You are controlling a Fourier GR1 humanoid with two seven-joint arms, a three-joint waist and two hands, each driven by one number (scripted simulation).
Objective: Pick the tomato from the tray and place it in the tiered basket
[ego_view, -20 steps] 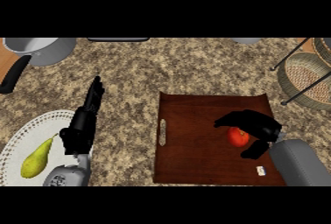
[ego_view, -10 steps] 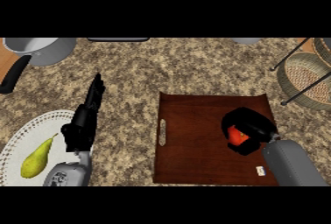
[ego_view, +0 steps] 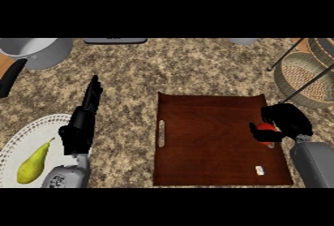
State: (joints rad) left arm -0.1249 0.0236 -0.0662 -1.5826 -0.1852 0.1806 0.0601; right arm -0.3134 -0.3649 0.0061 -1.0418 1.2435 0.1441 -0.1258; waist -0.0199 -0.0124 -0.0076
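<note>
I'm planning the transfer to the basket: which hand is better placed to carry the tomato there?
The right hand. Its fingers are curled round the tomato at the tray's right edge, with the tiered basket on that side. The left hand rests open left of the tray.

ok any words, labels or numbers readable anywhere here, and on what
None can be read.
tray: a small white tag near its front right corner, too small to read.
tomato, right hand, pear, plate, pot, tiered basket, left hand: no text shows.
</note>
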